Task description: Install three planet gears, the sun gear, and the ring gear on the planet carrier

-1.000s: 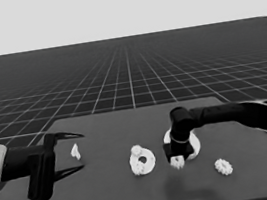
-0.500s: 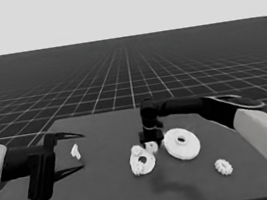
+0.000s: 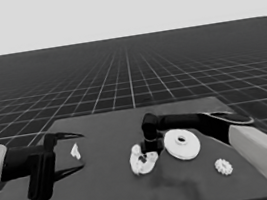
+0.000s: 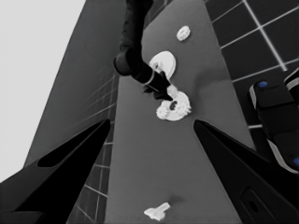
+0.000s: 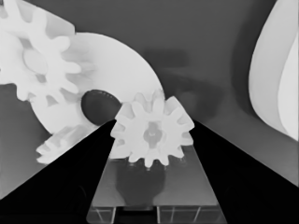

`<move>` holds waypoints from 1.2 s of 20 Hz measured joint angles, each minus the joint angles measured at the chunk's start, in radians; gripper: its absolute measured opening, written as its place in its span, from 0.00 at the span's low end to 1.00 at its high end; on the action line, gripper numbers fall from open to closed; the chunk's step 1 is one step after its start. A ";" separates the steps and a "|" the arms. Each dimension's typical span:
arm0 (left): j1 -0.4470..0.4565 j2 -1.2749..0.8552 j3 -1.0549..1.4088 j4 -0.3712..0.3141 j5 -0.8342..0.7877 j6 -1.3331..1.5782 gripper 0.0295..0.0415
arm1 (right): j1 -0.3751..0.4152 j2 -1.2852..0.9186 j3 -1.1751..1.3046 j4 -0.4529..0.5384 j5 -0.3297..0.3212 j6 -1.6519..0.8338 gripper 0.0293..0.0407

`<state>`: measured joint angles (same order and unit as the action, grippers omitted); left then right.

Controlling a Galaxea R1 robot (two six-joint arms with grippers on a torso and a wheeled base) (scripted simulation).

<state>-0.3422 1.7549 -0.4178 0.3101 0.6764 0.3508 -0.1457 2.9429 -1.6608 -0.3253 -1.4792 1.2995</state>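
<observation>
- head view: your right gripper was down at the far edge of the smaller round part, which sat mid-table with gears on it. looked like a gear-placing step. the larger round part lay just beside it on the right, not yet on top. one spare gear sat apart toward the near right. your left gripper waited over the left end of the table, jaws spread and holding nothing, with a thin white piece near its fingers, not held.
- left wrist view: right gripper touching down at the smaller round part; larger part behind it, close enough to crowd the approach.
- right wrist view: you had a gear clamped between the fingers, over the smaller round part near its centre hole; two gears already sat there. next you'd need to line it up and seat it on its free spot before release.
</observation>
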 joint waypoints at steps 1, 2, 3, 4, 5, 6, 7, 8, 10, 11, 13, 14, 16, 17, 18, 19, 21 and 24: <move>0.000 0.000 0.000 0.000 0.000 0.000 0.75 | -0.001 0.000 -0.001 -0.001 0.000 0.000 0.17; 0.000 0.000 0.000 0.000 0.000 0.000 0.75 | -0.001 0.000 -0.001 -0.001 0.001 -0.001 0.17; 0.000 0.000 0.000 0.000 0.000 0.000 0.75 | -0.002 0.000 -0.002 -0.002 0.001 -0.001 0.45; 0.000 0.000 0.000 0.000 0.000 0.000 0.75 | -0.002 0.000 -0.002 -0.002 0.001 -0.001 0.69; 0.000 0.000 0.000 0.000 0.000 0.000 0.75 | -0.002 0.001 -0.002 -0.002 0.001 -0.001 0.77; 0.000 0.000 0.000 0.000 0.000 0.000 0.75 | -0.002 0.001 -0.002 -0.002 0.001 -0.001 0.80; 0.000 0.000 0.000 0.000 0.000 0.000 0.75 | -0.002 0.001 -0.002 -0.002 0.001 -0.001 0.80; 0.000 0.000 0.000 0.000 0.000 0.000 0.75 | -0.002 0.001 -0.002 -0.002 0.001 -0.001 0.81; 0.000 0.000 0.000 0.000 0.000 0.000 0.75 | -0.002 0.001 -0.002 -0.002 0.001 -0.001 0.81; 0.000 0.000 0.000 0.000 0.000 0.000 0.75 | -0.002 0.001 -0.002 -0.002 0.001 -0.001 0.81; 0.000 0.000 0.000 0.000 0.000 0.000 0.75 | 0.052 -0.017 0.055 0.052 -0.028 0.032 0.81; 0.000 0.000 0.000 0.000 0.000 0.000 0.75 | 0.095 -0.023 0.080 0.088 -0.041 0.047 0.81; 0.000 0.000 0.000 0.000 0.000 0.000 0.75 | 0.135 -0.026 0.095 0.125 -0.050 0.057 0.81; 0.000 0.000 0.000 0.000 0.000 0.000 0.75 | 0.143 -0.027 0.098 0.133 -0.052 0.059 0.81; 0.000 0.000 0.000 0.000 0.000 0.000 0.75 | 0.147 -0.027 0.099 0.137 -0.052 0.059 0.81; 0.000 0.000 0.000 0.000 0.000 0.000 0.75 | 0.150 -0.027 0.099 0.140 -0.053 0.060 0.81; 0.000 0.000 0.000 0.000 0.000 0.000 0.75 | 0.152 -0.027 0.100 0.143 -0.053 0.060 0.81; 0.000 0.000 0.000 0.000 0.000 0.000 0.75 | 0.142 -0.596 0.696 0.132 -0.048 0.043 0.81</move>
<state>-0.3422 1.7549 -0.4178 0.3101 0.6764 0.3508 -0.0039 2.3465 -0.9646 -0.1928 -1.5267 1.3429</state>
